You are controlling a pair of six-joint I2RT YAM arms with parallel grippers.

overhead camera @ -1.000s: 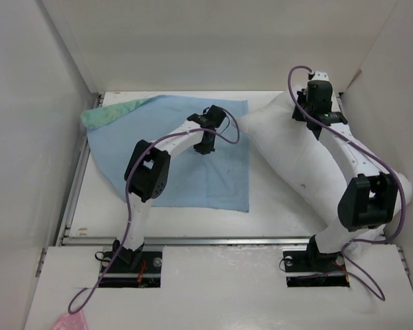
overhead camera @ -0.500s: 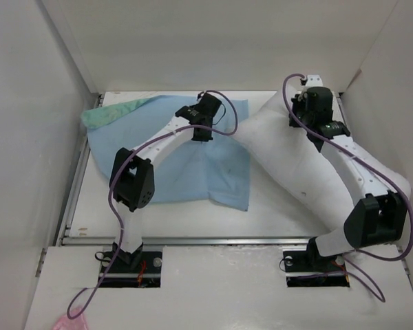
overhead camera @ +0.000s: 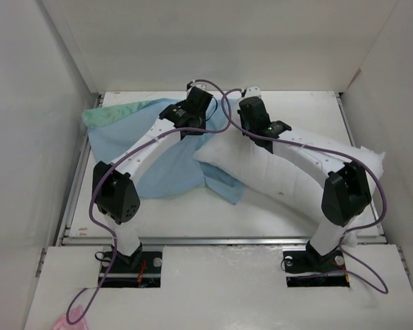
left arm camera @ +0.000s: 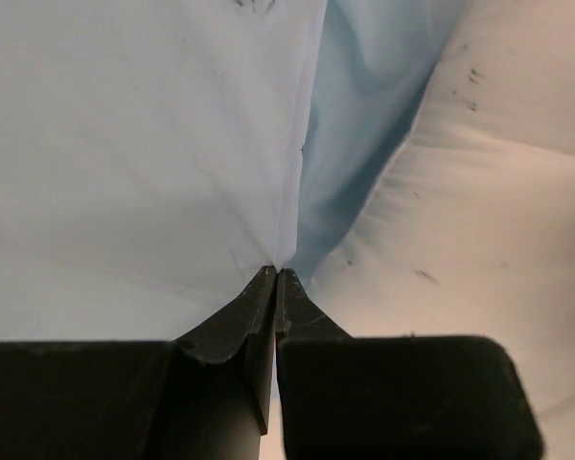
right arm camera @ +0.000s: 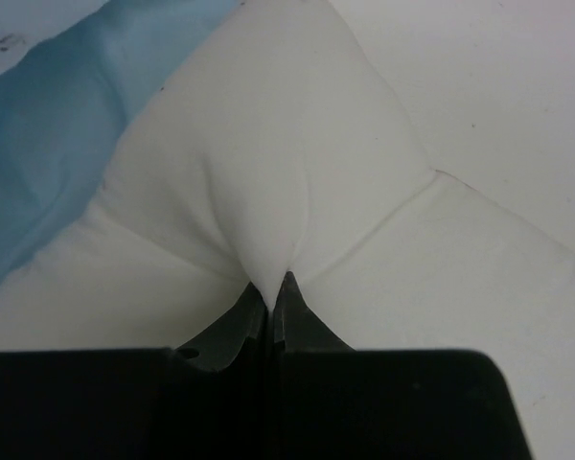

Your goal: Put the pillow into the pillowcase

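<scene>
The pale blue pillowcase (overhead camera: 158, 165) lies at the left middle of the table, its teal-green side showing at the far left corner (overhead camera: 107, 115). My left gripper (overhead camera: 191, 124) is shut on the pillowcase's right edge and holds it raised; in the left wrist view the jaws (left arm camera: 276, 274) pinch a fold of the pillowcase (left arm camera: 144, 144). The white pillow (overhead camera: 275, 168) lies across the middle and right, its left corner on the pillowcase. My right gripper (overhead camera: 246, 129) is shut on the pillow's fabric, seen in the right wrist view (right arm camera: 273, 284) with the pillow (right arm camera: 268, 144) bunched at the tips.
White walls stand close at the left, back and right. A metal rail (overhead camera: 220, 240) runs along the table's front edge. Purple cables loop over both arms. A pink scrap (overhead camera: 70, 321) lies at the near left. The pillow's right end (overhead camera: 372, 159) touches the right wall.
My right gripper has dragged the pillow left from the back right corner onto the pillowcase's right edge. My left gripper has moved back and up, and the pillowcase's right side has bunched.
</scene>
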